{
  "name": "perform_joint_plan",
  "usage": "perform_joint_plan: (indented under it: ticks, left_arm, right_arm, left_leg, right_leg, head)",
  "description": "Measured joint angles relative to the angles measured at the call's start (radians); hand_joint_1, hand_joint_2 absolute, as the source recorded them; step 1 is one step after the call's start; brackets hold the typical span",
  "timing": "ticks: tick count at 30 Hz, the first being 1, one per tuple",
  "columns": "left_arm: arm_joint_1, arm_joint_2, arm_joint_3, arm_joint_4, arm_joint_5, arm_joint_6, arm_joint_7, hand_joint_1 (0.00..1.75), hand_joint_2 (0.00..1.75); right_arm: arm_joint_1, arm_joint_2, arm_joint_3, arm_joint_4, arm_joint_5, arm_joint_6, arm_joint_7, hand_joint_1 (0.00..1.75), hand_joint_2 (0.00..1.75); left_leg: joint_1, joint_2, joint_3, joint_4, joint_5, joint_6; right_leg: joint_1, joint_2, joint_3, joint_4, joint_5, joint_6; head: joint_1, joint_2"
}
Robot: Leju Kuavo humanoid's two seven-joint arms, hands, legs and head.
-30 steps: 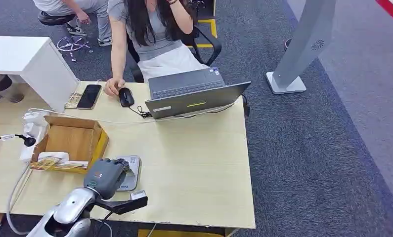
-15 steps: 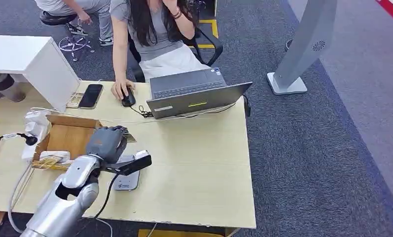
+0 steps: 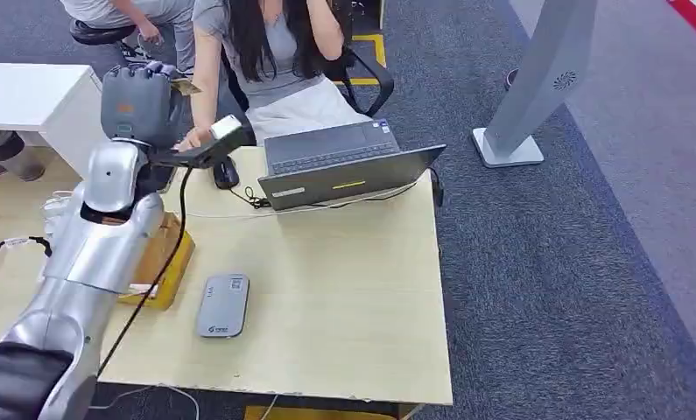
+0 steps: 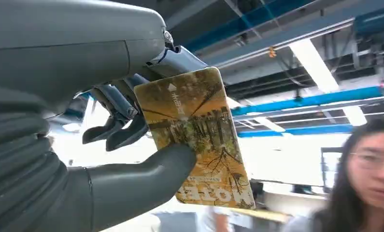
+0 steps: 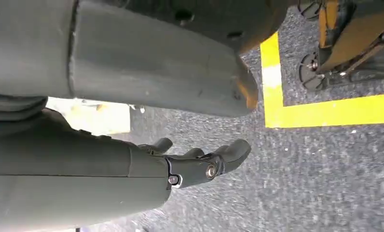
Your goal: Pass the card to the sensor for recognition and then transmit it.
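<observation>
I see my left hand [image 3: 136, 98] held up high over the desk [image 3: 344, 289], pinching the yellow card [image 4: 195, 135] with its thumb, while my right hand [image 5: 199, 164] hangs down with fingers apart, holding nothing.

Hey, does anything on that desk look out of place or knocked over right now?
Nothing stands out. The sensor lies flat on the desk, the laptop sits open, and the left hand holds the card up.

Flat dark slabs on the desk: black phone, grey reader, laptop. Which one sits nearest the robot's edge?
The grey rounded card reader, lying flat and alone toward the near edge of the wooden desk. The black phone and grey open laptop sit at the far side by the seated person.
</observation>
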Motion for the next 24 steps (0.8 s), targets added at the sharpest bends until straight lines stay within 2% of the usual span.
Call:
perform_joint_plan:
  ticks: [4, 8, 17, 22, 23, 24]
  left_arm:
    - [-0.107, -0.005, 0.012, 0.171, -0.029, 0.019, 0.004, 1.75, 1.75]
    - [-0.149, -0.011, 0.015, 0.265, -0.033, 0.028, 0.004, 1.75, 1.75]
    - [-0.167, -0.019, 0.021, 0.331, -0.037, 0.031, 0.004, 1.75, 1.75]
    - [-0.175, -0.023, 0.027, 0.356, -0.040, 0.030, 0.023, 1.75, 1.75]
    - [-0.176, -0.023, 0.028, 0.361, -0.038, 0.030, 0.023, 1.34, 1.75]
    - [-0.176, -0.023, 0.029, 0.367, -0.035, 0.030, 0.023, 0.00, 1.75]
  right_arm:
    - [0.000, 0.000, 0.013, 0.000, 0.009, 0.004, -0.002, 0.00, 0.00]
    - [-0.002, 0.000, 0.017, 0.000, 0.010, 0.004, -0.003, 0.00, 0.00]
    - [-0.003, 0.000, 0.018, 0.000, 0.010, 0.004, -0.004, 0.00, 0.00]
    - [-0.003, 0.000, 0.018, 0.000, 0.016, 0.003, -0.003, 0.00, 0.00]
    - [-0.003, 0.000, 0.018, 0.000, 0.016, 0.003, -0.002, 0.00, 0.00]
    - [-0.003, -0.001, 0.018, 0.000, 0.016, 0.003, -0.001, 0.00, 0.00]
  left_leg:
    - [0.000, 0.000, 0.000, 0.000, 0.000, 0.000]
    - [0.000, -0.001, 0.000, 0.000, 0.000, 0.000]
    - [0.000, -0.001, 0.000, 0.000, 0.000, 0.000]
    - [0.000, -0.001, 0.000, 0.000, 0.000, 0.000]
    - [0.000, -0.001, 0.000, 0.000, 0.000, 0.000]
    - [0.000, -0.001, 0.000, 0.000, 0.000, 0.000]
  right_leg:
    - [0.000, 0.000, 0.000, 0.000, 0.000, 0.000]
    - [0.000, 0.000, 0.000, 0.000, 0.000, 0.000]
    - [0.000, 0.000, 0.000, 0.000, 0.000, 0.000]
    - [0.000, 0.000, 0.000, 0.000, 0.000, 0.000]
    - [0.000, 0.000, 0.000, 0.000, 0.000, 0.000]
    - [0.000, 0.000, 0.000, 0.000, 0.000, 0.000]
  head:
    - [0.000, 0.000]
    - [0.000, 0.000]
    - [0.000, 0.000]
    - [0.000, 0.000]
    - [0.000, 0.000]
    - [0.000, 0.000]
